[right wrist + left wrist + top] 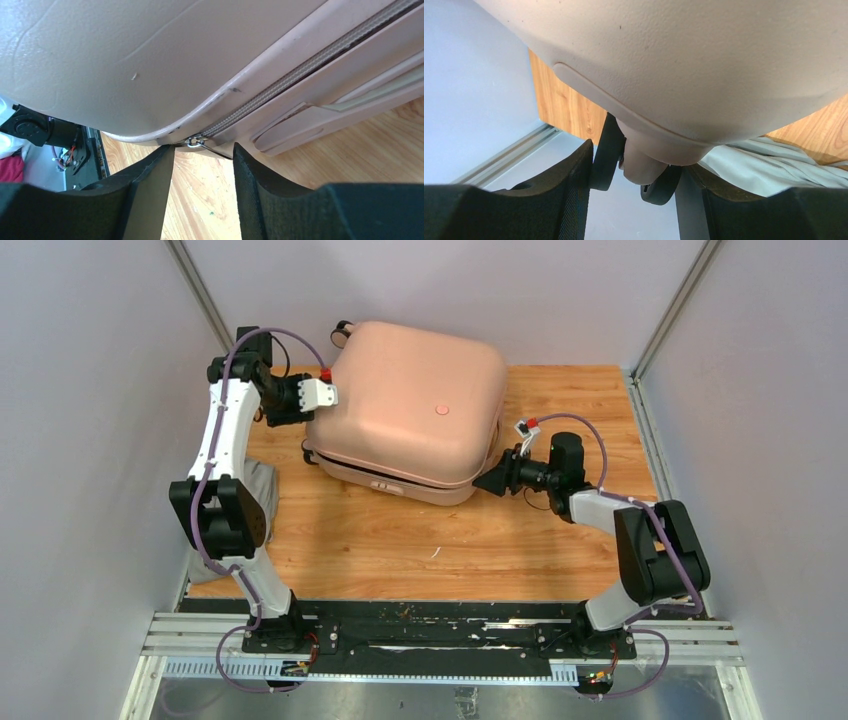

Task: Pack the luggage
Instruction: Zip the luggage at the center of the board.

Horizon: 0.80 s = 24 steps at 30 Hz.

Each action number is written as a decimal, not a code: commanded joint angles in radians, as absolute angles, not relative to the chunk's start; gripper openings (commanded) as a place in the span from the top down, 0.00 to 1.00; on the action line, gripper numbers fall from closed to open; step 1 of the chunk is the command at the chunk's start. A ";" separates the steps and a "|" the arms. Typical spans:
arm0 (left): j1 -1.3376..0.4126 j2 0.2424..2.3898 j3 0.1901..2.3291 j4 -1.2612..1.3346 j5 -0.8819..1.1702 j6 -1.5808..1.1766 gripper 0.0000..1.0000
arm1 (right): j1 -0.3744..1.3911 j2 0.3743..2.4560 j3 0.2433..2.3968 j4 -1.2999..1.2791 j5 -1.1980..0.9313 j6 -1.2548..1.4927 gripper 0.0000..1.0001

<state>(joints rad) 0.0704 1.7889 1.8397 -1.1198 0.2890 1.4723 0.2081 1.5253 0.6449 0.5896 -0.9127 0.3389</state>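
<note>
The luggage [410,400] is a pale pink hard-shell suitcase lying flat and closed on the wooden table [400,540]. My left gripper [302,418] is at its left side. In the left wrist view [636,170] the jaws stand partly apart and flank a black twin wheel [606,150] under the shell [704,60], pressing on both sides of it. My right gripper [488,480] is at the front right corner. In the right wrist view [204,155] it is open, and the metal zipper pull [199,141] sits just past its fingertips, at the end of the closed zipper [300,65].
A grey cloth bundle [262,485] lies at the table's left edge behind my left arm, and also shows in the left wrist view [764,160]. Grey walls close in the left, right and back. A black rail [430,630] runs along the near edge.
</note>
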 commanded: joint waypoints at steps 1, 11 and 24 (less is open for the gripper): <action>0.070 1.773 1.914 -1.042 0.402 1.272 1.00 | 0.199 1.554 0.638 0.737 -0.970 0.387 0.52; 0.070 1.763 1.886 -1.042 0.396 1.260 1.00 | 0.200 1.516 0.614 0.731 -0.955 0.387 0.93; 0.063 1.752 1.878 -1.040 0.406 1.197 1.00 | 0.316 1.380 0.583 0.497 -0.842 0.280 1.00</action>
<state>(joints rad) 0.0704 1.7897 1.8530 -1.1400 0.3031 1.4010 0.2295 1.4509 0.6052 0.5861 -0.8177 0.3290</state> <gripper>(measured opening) 0.535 0.009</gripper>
